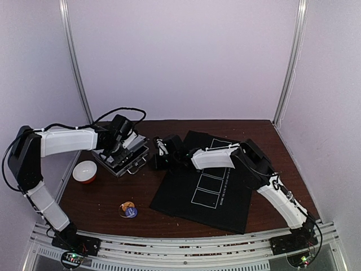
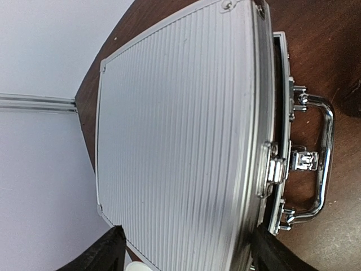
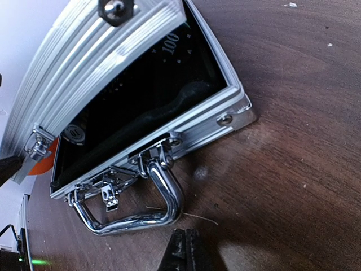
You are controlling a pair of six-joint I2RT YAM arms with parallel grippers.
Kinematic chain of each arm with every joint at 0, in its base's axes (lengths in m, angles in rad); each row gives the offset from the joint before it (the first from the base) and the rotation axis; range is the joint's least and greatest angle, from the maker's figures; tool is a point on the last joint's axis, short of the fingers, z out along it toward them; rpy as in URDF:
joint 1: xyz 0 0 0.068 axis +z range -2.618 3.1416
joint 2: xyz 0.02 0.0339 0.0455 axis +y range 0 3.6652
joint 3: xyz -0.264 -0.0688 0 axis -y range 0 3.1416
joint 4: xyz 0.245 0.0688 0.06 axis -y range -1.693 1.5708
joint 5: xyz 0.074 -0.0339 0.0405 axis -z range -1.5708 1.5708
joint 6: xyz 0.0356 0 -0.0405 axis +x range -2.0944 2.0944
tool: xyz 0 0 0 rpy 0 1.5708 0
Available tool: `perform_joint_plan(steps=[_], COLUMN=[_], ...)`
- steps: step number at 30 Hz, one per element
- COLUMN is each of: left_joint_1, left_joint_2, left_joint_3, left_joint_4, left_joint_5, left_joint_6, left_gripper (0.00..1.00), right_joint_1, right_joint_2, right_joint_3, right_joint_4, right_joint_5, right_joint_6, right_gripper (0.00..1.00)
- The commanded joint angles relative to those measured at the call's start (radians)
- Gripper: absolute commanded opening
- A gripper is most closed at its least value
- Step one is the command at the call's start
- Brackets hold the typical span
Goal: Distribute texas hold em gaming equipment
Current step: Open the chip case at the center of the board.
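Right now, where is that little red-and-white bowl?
In the top view, the bowl sits toward the left, just left of the silver case and back-left of the small discs.

The brown table [image 1: 101,197] bears a silver case [image 1: 134,148], red-and-white bowl [image 1: 84,171], black mat [image 1: 208,192] and round discs [image 1: 128,211]

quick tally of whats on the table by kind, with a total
silver case: 1
red-and-white bowl: 1
black mat: 1
pile of round discs: 1 (the discs in it are too small to count)
total: 4
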Motion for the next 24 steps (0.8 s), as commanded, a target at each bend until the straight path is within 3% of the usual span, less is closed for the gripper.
perform_joint_plan(steps=[1, 5, 8, 12, 17, 24], left_joint_1=[0.045, 0.053, 0.065, 0.079, 0.088, 0.096], left_joint_2=[-0.046, -0.045, -0.043, -0.041, -0.044, -0.041], left_joint_3=[-0.005, -0.008, -0.012, -0.014, -0.013, -0.01], left_joint_4=[0.078, 0.089, 0.097, 0.103, 0.109, 0.122], left_joint_5=[-0.067, -0.067, -0.069, -0.073, -0.074, -0.07], left_joint_6=[0.016, 0.025, 0.025, 0.025, 0.029, 0.034], left_gripper=[0.78, 0.78, 0.78, 0.78, 0.78, 0.78], right_joint_1=[0.007, 0.006, 0.002, -0.004, -0.03, -0.031], right_joint_2=[0.012, 0.011, 0.033, 0.09, 0.115, 0.188], right_joint_3=[0.018, 0.018, 0.087, 0.165, 0.19, 0.28], right_joint_4=[0.0, 0.031, 0.064, 0.129, 0.348, 0.465], right_joint_5=[0.004, -0.002, -0.031, -0.082, -0.11, -0.026], right_joint_6=[-0.009, -0.023, 0.01, 0.104, 0.314, 0.528], right_gripper=[0.0, 0.01, 0.09, 0.15, 0.18, 0.31])
